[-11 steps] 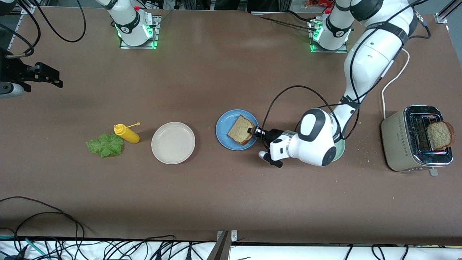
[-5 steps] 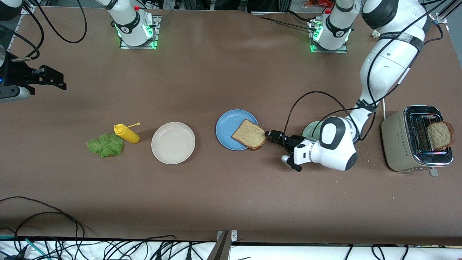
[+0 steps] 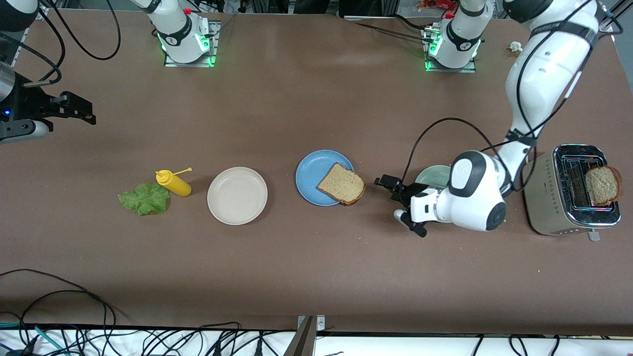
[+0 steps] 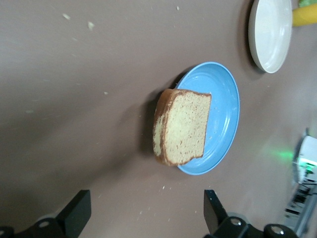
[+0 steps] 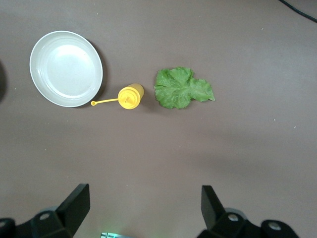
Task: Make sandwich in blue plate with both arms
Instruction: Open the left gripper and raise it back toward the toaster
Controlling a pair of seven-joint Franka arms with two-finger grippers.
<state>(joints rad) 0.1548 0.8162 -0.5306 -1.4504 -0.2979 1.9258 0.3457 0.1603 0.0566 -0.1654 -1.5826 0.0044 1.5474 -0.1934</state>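
left end effector (image 3: 386, 181) open, empty | right end effector (image 5: 143, 208) open | toaster (image 3: 568, 190) front-only

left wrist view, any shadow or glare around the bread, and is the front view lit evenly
Left wrist view: the bread slice casts a soft dark shadow onto the table where it overhangs the blue plate; no glare on the plate, a green glow at one edge. Front view: mostly even, with a paler sheen on the table near the bases and green lights there.

Bread slice (image 3: 341, 184) on blue plate (image 3: 311, 173), overhanging rim; left gripper (image 3: 387, 182) beside it, empty.
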